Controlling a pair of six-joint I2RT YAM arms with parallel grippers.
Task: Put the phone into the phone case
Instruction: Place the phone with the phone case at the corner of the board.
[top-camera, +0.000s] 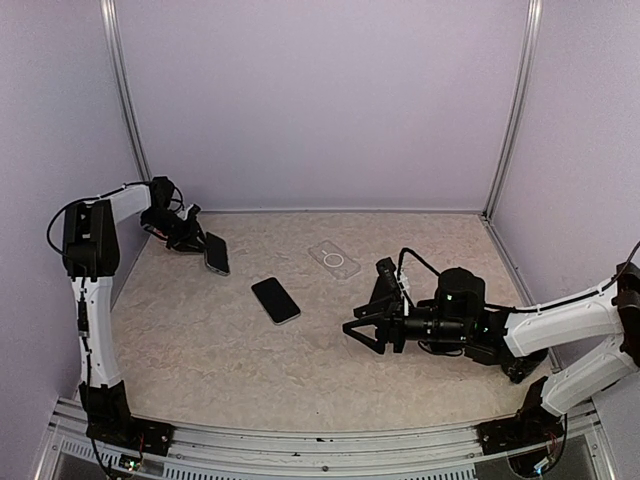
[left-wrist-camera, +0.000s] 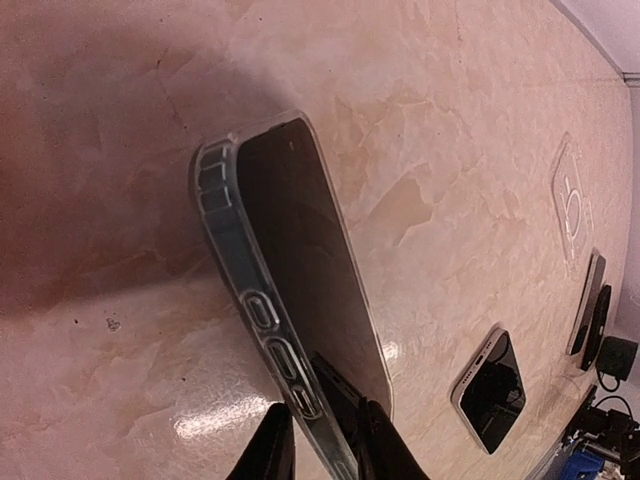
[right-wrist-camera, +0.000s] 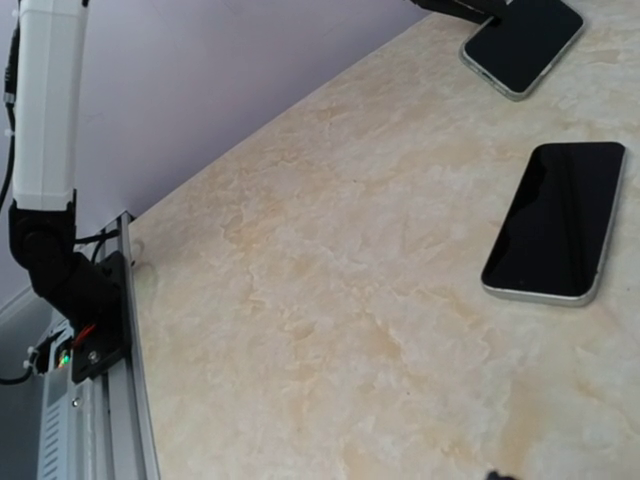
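The left gripper (top-camera: 198, 240) pinches a cased phone (top-camera: 216, 253) by one end, propping it tilted on its long edge, well left of the bare phone (top-camera: 275, 299) lying screen-up. The empty clear case (top-camera: 334, 259) lies flat just beyond and right of that phone, not touching it, so this pairing looks undone. The right gripper (top-camera: 362, 335) hovers well above the table to the phone's right, jaws wide and empty, apparently poised to reach in.

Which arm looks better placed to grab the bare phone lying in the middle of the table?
The right. The right claw sits open and empty near the bare phone; the left claw grips the cased phone.
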